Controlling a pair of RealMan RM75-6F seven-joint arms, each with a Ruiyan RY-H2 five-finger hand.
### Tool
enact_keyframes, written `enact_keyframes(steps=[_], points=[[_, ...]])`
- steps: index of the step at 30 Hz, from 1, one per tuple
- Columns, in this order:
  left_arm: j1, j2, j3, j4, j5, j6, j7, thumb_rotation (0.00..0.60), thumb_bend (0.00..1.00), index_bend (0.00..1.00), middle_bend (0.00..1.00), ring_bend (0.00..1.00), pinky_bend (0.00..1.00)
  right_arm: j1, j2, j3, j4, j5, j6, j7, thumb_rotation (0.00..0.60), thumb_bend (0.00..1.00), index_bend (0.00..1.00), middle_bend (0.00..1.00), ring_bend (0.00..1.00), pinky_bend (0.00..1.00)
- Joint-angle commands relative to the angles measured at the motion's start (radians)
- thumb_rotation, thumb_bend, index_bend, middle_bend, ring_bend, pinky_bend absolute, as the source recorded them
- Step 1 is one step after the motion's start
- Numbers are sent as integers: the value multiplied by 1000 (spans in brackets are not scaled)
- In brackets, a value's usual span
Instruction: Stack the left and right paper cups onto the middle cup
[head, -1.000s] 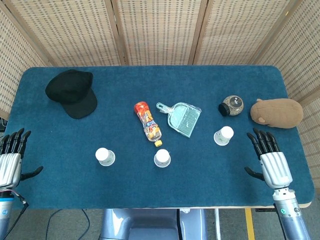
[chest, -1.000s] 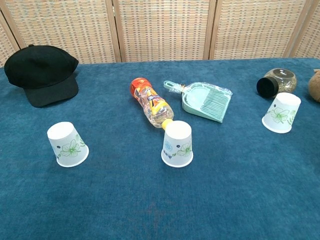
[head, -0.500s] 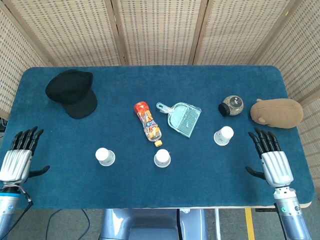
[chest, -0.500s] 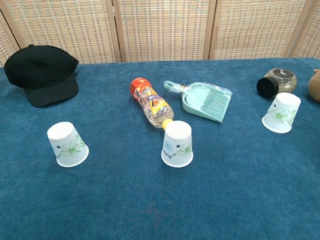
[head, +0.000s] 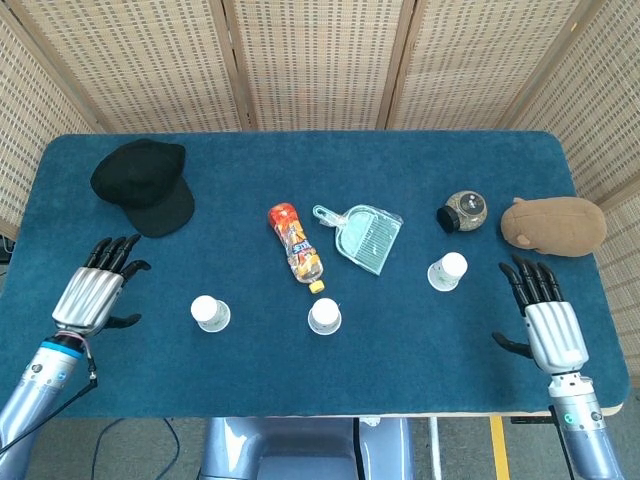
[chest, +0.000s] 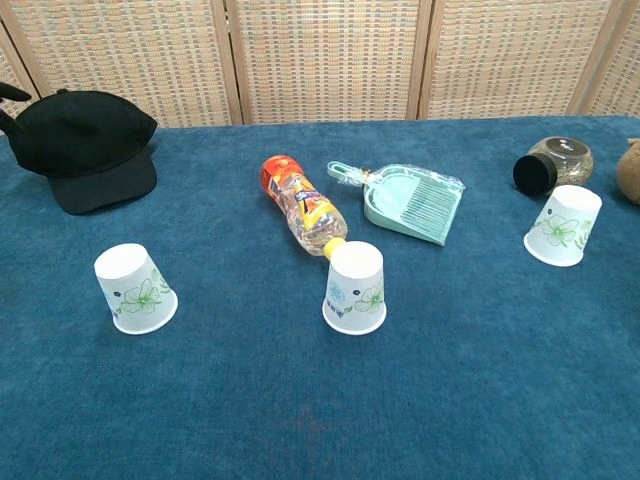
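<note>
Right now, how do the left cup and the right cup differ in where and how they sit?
The left cup stands alone on bare cloth, while the right cup sits close in front of the jar. The left cup lies roughly level with the middle cup; the right cup sits farther back on the table. Both are upside down, white with a green flower print, and untouched by either hand.
</note>
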Motion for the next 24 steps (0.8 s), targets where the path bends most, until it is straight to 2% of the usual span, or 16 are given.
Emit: enact_keyframes(steps=[1,12,24], points=[[-38,-20,-4,-13,-41,-45,47,600,49,299,0,0,32,-1,4,1,-1,2,1,10,600,40,0,0,0,0],[-143,-98,6,-8,-169,-150,205,600,59,293,0,0,32,-1,17,9,4,13,-2,58,600,40,0,0,0,0],[-212,-172,26,4,-284,-165,311,600,62,293,0,0,32,-4,33,13,6,16,1,109,600,40,0,0,0,0]])
